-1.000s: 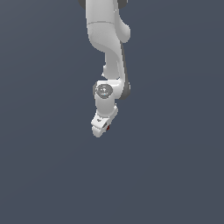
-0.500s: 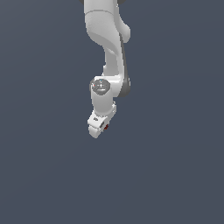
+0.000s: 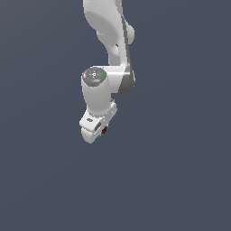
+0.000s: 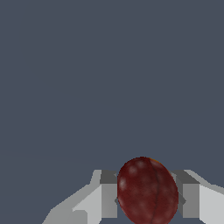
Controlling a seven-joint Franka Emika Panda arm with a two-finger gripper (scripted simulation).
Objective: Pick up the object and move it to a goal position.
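**Little red lump pinched in the fingers, arm hanging over plain grey**

So starting closest in, from the wrist view: the object (image 4: pixel 147 191) filled the space right between the two fingers (image 4: pixel 108 197). It was dark red, egg-ish in outline, a bit mottled with pale specks and a faint seam running down it. Both finger pads were pressed against its sides, one each side, so the gripper (image 4: pixel 148 194) was clamped on it, no gap that I could see. The fingers looked light grey with darker tops. Everything beyond them in that view was flat slate grey, nothing else to pick out.

Pulling back to the exterior view: the gripper (image 3: pixel 100 132) sat at the low end of the arm, pointing down and tilted a little toward that view's left. The object (image 3: pixel 104 130) showed up only as a tiny dark red speck poking out on the exterior view's right side of the white hand, mostly hidden by it. Way smaller than the hand itself.

Above that was the wrist joint (image 3: pixel 94 77) with its round grey cap facing the camera, and a darker grey band just to the exterior view's right of it. Further up, the arm (image 3: pixel 108 27) rose as a fat white link and ran out of the frame's upper edge.

Behind all of it was the same even dark grey background (image 3: pixel 180 171). I couldn't tell from either view whether the object was up off a surface or close to one.
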